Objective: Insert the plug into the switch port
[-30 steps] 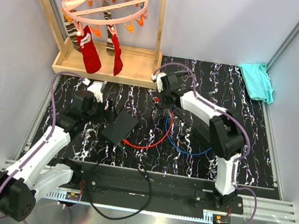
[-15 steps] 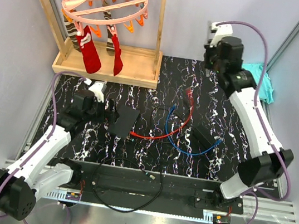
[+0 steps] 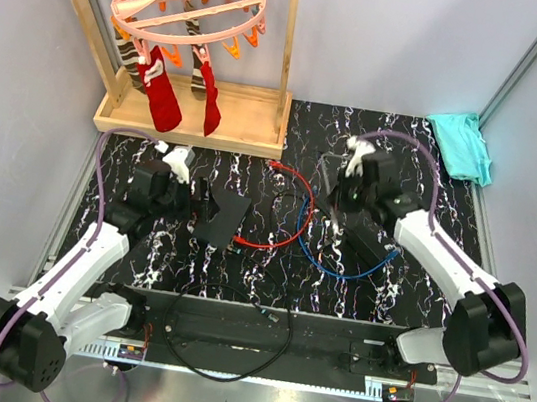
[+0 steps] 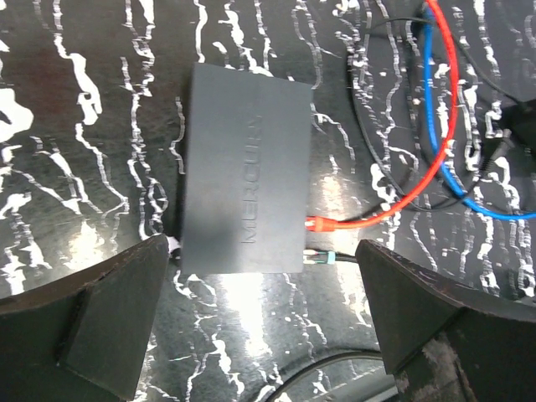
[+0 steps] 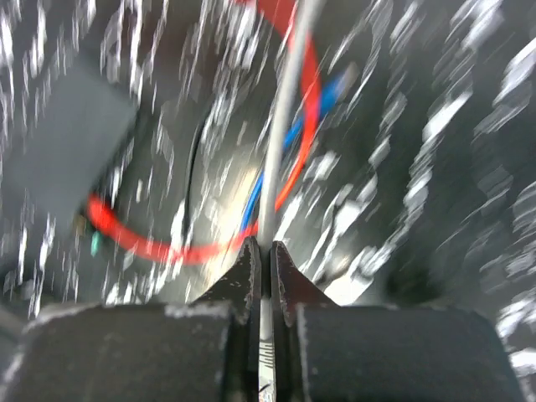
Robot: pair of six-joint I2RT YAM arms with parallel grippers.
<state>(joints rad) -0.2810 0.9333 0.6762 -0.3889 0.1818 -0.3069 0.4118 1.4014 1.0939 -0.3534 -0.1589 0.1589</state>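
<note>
The flat black switch box [image 4: 243,167] [image 3: 222,218] lies on the marbled mat, its port edge [image 4: 308,197] facing right. A red cable's plug [image 4: 320,224] sits in that edge, and a teal-tipped black connector [image 4: 325,259] lies against its lower corner. My left gripper [image 4: 264,335] [image 3: 191,198] hovers wide open just left of and above the box, nothing between its fingers [image 4: 100,318]. My right gripper [image 5: 261,244] [image 3: 334,193] is shut on a thin grey cable [image 5: 280,126] right of the box. That cable's plug is not discernible in the blurred view.
Red [image 3: 289,229] and blue [image 3: 340,264] cable loops lie mid-mat. A narrower black block [image 3: 368,244] rests under the right arm. A wooden rack with a sock hanger [image 3: 191,8] stands at the back left, a teal cloth [image 3: 461,144] at the back right, a black cable [image 3: 226,346] at the front edge.
The right arm rose high to the back right, then came down to the mat's middle right, still shut. The red cable loop shifted. The left arm barely moved.
</note>
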